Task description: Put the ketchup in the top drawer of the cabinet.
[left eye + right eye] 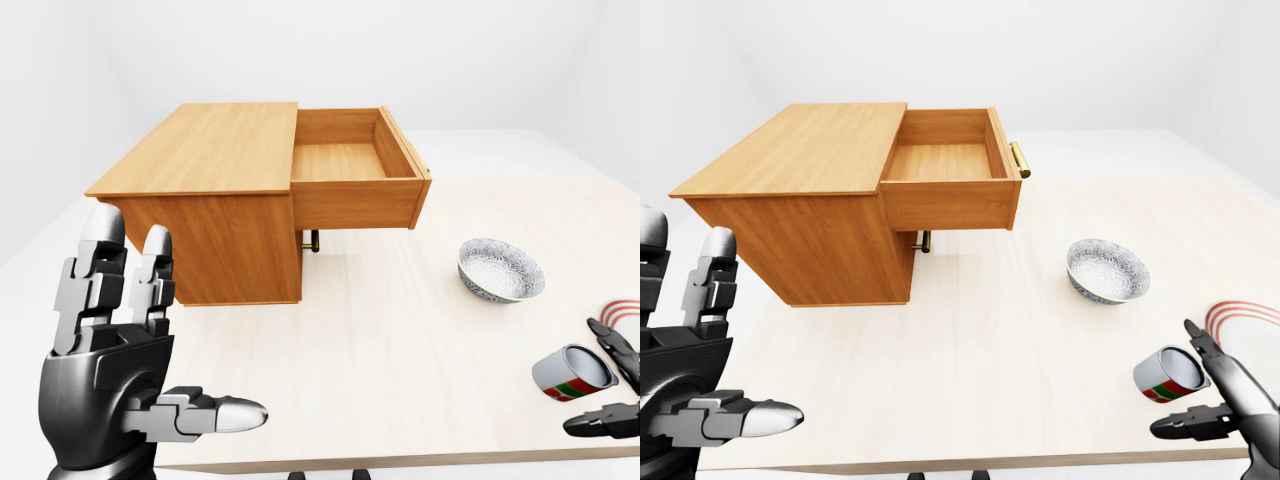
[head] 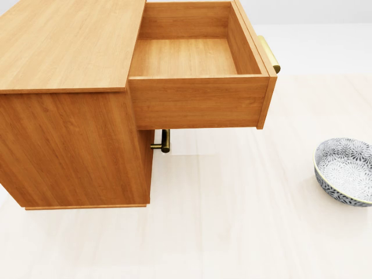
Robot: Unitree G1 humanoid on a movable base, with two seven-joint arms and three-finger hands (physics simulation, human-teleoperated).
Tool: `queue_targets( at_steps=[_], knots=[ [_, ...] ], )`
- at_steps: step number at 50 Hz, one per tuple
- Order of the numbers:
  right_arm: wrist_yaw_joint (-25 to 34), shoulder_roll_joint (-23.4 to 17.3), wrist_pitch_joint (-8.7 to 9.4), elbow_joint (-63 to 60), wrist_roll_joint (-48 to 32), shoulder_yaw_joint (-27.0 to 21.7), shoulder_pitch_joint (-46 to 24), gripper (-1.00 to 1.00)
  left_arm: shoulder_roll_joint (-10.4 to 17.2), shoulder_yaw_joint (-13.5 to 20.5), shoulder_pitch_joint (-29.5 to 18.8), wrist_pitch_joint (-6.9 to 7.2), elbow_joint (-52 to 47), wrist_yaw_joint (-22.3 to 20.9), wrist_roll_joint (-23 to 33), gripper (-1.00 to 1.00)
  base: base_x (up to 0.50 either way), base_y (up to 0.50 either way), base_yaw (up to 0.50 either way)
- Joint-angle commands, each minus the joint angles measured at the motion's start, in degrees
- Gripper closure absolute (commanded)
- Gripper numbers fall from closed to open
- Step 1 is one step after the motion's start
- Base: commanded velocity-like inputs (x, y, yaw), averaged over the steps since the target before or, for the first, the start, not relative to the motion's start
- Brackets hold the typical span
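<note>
Two hands show in your left-eye view: your left hand point(image 1: 125, 375) stands raised at lower left, fingers spread and holding nothing; your right hand point(image 1: 612, 385) at the lower right edge has its dark fingers apart about the ketchup point(image 1: 572, 373), a red-and-green-banded container standing upright on the table point(image 1: 400, 370), not closed round it as far as shows. Step in hand, by my judgement: the grasp, not yet made. Head view: top drawer point(image 2: 192, 58) pulled fully out of the cabinet point(image 2: 70, 116), bare inside, brass handle point(image 2: 269, 53) at its right; patterned bowl point(image 2: 346, 170) at the right edge. Right-eye view: bowl sits between ketchup and drawer, red-ringed plate point(image 1: 1245, 315) near your right hand; next you need to close the fingers, lift, carry up-left over or around the bowl, clearing the drawer's near wall.
</note>
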Motion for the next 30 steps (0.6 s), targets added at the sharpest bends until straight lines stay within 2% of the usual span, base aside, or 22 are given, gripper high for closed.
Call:
queue_targets(
  at_steps=[1,5,11,20,21,23,24,25,30],
  knots=[
    [0.0,-0.3,0.00,2.6,1.2,0.4,0.5,-1.00,-1.1,0.1,-0.4,0.00,0.0,-0.9,0.8,-1.00,0.00,0.00,0.00],
    [0.0,-0.4,0.00,3.3,1.2,0.2,0.8,-1.00,-1.0,-0.1,-0.3,0.00,0.0,-0.9,1.0,-1.00,0.00,0.00,0.00],
    [0.0,-1.0,0.00,6.6,1.4,0.6,0.9,-1.00,-2.4,-0.5,0.0,0.00,0.0,-2.2,2.5,-1.00,0.00,0.00,0.00],
    [0.0,0.1,0.00,6.9,0.8,2.5,1.2,-0.96,-2.7,-0.4,-0.1,0.00,0.0,-2.4,2.7,-1.00,0.00,0.00,0.00],
    [0.0,0.2,0.00,7.0,0.9,2.7,1.2,-0.87,-2.7,-0.4,-0.1,0.00,0.0,-2.4,2.7,-1.00,0.00,0.00,0.00],
    [0.0,0.6,0.00,6.7,0.8,3.2,1.4,0.51,-2.5,-0.2,-0.2,0.00,0.0,-2.2,2.3,-1.00,0.00,0.00,0.00],
    [0.0,0.5,0.00,6.9,0.8,3.4,1.3,0.84,-2.5,-0.2,-0.2,0.00,0.0,-2.2,2.3,-1.00,0.00,0.00,0.00],
    [0.0,0.6,0.00,6.6,0.8,3.4,1.6,1.00,-2.5,-0.1,-0.2,0.00,0.0,-2.2,2.3,-1.00,0.00,0.00,0.00],
    [0.0,0.5,0.00,7.4,0.8,3.8,1.4,1.00,-2.0,-0.6,0.0,0.00,0.0,-1.7,2.4,-1.00,0.00,0.00,0.00]
  ],
)
